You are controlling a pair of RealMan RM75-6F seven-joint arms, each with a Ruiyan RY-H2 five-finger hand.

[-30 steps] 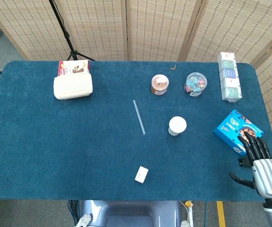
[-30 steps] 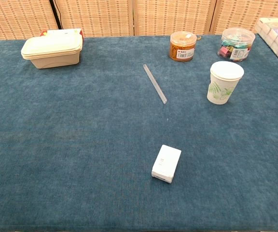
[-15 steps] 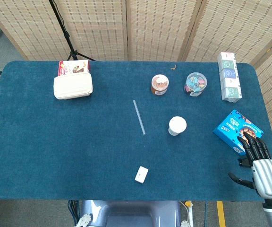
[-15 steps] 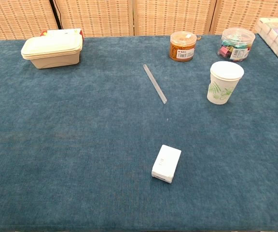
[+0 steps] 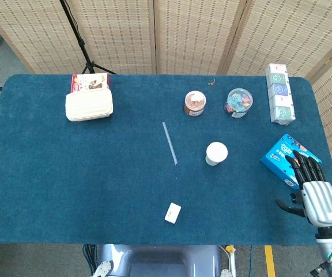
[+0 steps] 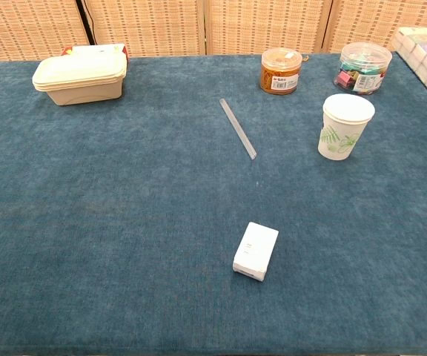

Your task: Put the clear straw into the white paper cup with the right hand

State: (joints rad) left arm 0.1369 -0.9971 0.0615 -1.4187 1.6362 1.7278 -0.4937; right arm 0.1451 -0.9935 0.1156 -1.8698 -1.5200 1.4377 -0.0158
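The straw (image 5: 169, 143) lies flat on the blue table (image 5: 97, 173) a little above the middle of the head view, running from upper left to lower right, with nothing touching it. The cup (image 5: 216, 153) stands upright just to its right, near but apart, its mouth facing up. In the chest view the same pair sits in the upper middle and upper right, the straw (image 6: 238, 128) slanting down toward the cup (image 6: 345, 127).

The right hand (image 5: 310, 187) hangs at the lower right corner of the head view, over the table's edge, fingers (image 5: 302, 167) spread and stretched out above the near corner of a blue box (image 5: 285, 157). It holds nothing. I can't tell whether the fingertips touch the box or only hover over it. The left hand shows in neither view.

So the job looks barely begun: this is the reach, with the straw well apart from the hand. The next move, I'd say, is a long sweep up and to the left past the cup without knocking it, then coming down over the straw. A thin clear tube lying flat on cloth will likely be fiddly to pinch, and it may roll.

A small white box (image 5: 173, 212) sits below the straw, outside that path.
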